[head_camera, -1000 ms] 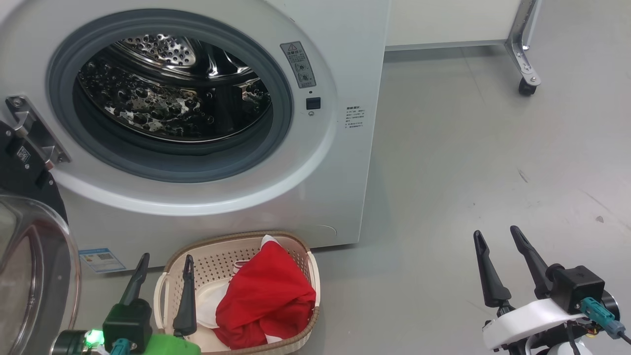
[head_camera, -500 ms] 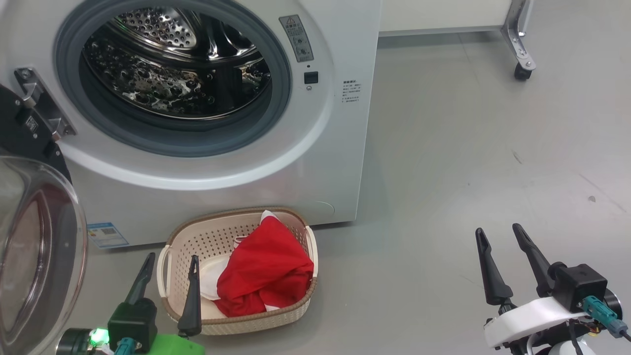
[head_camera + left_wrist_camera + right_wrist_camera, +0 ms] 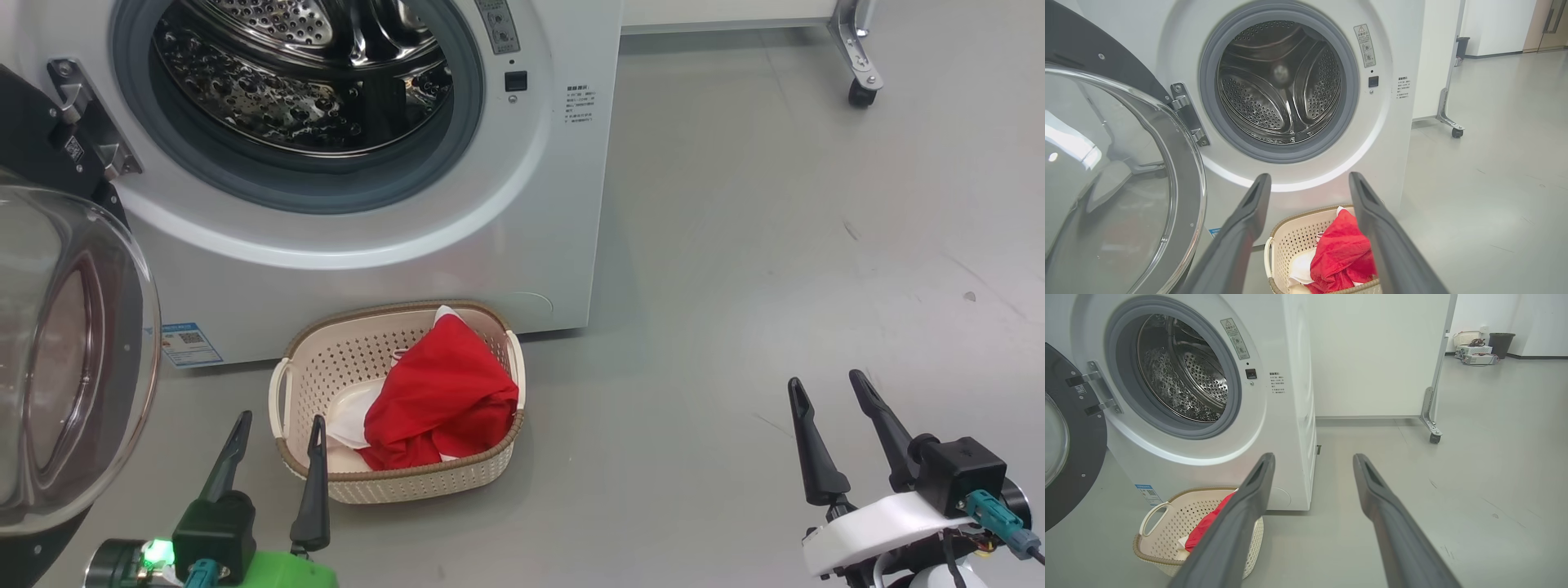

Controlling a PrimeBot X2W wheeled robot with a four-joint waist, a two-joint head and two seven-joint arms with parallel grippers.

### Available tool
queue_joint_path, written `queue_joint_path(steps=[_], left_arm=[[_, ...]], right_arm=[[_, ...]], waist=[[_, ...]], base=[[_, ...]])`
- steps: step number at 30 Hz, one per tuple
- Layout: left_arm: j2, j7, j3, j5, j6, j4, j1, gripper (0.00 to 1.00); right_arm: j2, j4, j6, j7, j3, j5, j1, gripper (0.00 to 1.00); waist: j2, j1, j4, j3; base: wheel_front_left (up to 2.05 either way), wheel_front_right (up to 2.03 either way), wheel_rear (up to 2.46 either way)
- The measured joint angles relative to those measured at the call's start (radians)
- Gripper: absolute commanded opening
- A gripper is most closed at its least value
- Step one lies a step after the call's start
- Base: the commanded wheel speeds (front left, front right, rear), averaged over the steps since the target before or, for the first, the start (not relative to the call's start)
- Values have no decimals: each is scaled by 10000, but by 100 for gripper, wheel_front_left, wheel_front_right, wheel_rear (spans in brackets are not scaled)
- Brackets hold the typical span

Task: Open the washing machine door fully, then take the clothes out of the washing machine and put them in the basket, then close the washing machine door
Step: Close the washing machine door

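**Left gripper** (image 3: 280,419): fingers spread wide and holding nothing, well above the floor (image 3: 735,286). The basket (image 3: 408,488) lies just ahead and to its right. In the head view the basket's near rim overlaps the gripper's right finger (image 3: 312,490), but the finger is well above it, not touching. The clothes (image 3: 441,392) are heaped in the basket's right half, red over white. Beyond the basket stands the washing machine (image 3: 367,269), with the basket's far rim close to its front. The drum (image 3: 302,82) shows bare steel. To the left of this gripper the door (image 3: 28,135) stands swung out on its hinge (image 3: 90,122). Its clear window (image 3: 49,367) bulges toward the gripper, narrowing the room on that side.

**Right gripper** (image 3: 824,382): also spread and empty, well apart to the right of the basket. Ahead of it open floor runs past the machine's right edge to a castor (image 3: 856,92).
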State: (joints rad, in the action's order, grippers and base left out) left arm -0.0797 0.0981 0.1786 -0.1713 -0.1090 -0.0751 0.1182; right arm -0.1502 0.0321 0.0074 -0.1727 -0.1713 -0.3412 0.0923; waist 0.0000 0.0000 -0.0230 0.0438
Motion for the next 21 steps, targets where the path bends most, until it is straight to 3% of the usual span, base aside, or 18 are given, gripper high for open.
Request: queue_joint_path(steps=[21], left_arm=[[2,77,-79,2,-2,-192,54,100]], right_arm=[[-13,-25,-2,13,0,0,1,100]], waist=[[0,0,93,-15]], base=[[-33,33,0]])
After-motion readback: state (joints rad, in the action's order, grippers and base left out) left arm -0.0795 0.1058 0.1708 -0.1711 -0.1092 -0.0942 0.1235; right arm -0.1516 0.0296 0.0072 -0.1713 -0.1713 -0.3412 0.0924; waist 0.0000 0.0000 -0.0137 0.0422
